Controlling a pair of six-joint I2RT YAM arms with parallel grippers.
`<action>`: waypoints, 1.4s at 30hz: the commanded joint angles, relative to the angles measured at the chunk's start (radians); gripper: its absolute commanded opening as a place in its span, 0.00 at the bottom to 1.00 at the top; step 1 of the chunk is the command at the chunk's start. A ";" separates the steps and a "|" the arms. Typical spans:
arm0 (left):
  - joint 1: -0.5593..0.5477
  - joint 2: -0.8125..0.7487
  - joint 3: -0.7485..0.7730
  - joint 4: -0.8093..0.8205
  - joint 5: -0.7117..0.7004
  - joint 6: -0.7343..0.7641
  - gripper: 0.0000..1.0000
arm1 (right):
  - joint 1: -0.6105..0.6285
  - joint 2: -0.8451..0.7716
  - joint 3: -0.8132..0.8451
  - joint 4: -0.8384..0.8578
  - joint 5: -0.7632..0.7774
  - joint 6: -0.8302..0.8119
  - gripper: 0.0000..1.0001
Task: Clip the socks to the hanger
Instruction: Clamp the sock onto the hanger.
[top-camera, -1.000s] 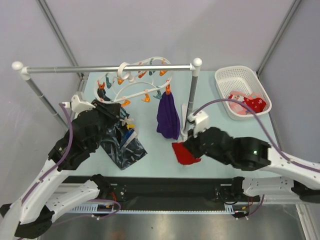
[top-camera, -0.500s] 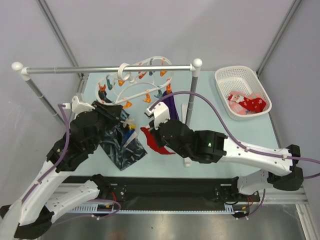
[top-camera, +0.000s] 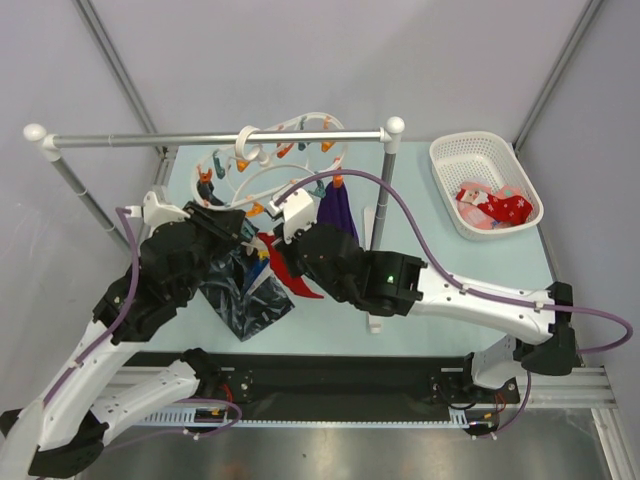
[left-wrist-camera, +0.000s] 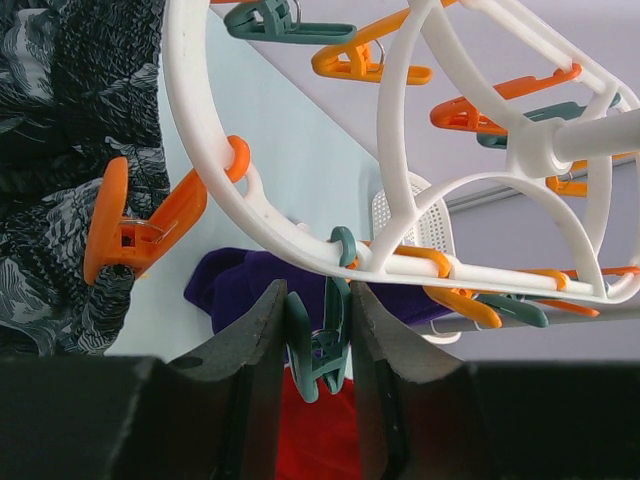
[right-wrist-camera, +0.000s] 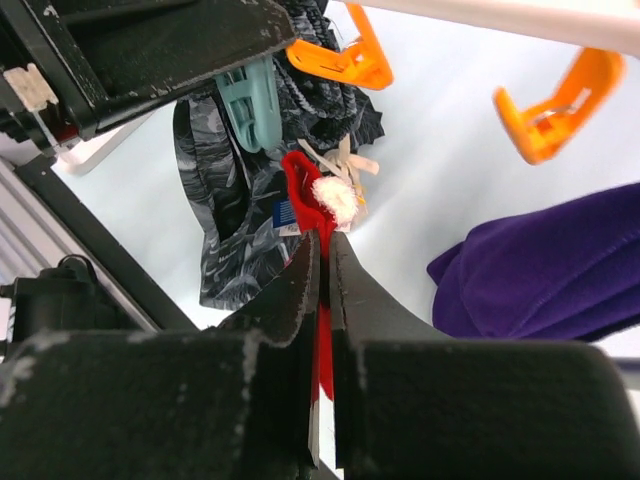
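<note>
The white oval hanger (top-camera: 262, 176) hangs by its hook from the grey rail, with orange and teal clothespins dangling from it. My left gripper (top-camera: 237, 217) is shut on a teal clothespin (left-wrist-camera: 318, 345) under the hanger's ring (left-wrist-camera: 205, 170), one finger pressing each side. My right gripper (top-camera: 277, 246) is shut on a red sock (top-camera: 292, 278) and holds it up right beside the left gripper. In the right wrist view the sock's red tip with a white tuft (right-wrist-camera: 312, 188) stands just below the teal clothespin (right-wrist-camera: 250, 108). Red fabric (left-wrist-camera: 320, 430) shows under the clothespin in the left wrist view.
A purple cloth (top-camera: 338, 222) and a dark navy marbled cloth (top-camera: 238, 296) hang from the hanger. A white basket (top-camera: 452, 150) at the back right holds more socks (top-camera: 496, 208), red and pink. The grey rail (top-camera: 150, 138) with white ball ends spans the back on its posts.
My right arm has swung left and up from the table's front centre, carrying the red sock to the left gripper's clothespin. The left arm has held still.
</note>
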 joint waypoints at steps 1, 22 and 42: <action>0.007 0.015 0.022 -0.069 0.014 0.000 0.00 | 0.002 0.024 0.056 0.051 0.032 -0.032 0.00; 0.006 0.023 0.021 -0.065 0.014 0.000 0.00 | -0.006 0.054 0.084 0.095 -0.001 -0.023 0.00; 0.006 0.008 0.032 -0.072 0.016 -0.010 0.00 | -0.024 0.053 0.043 0.091 -0.031 0.028 0.00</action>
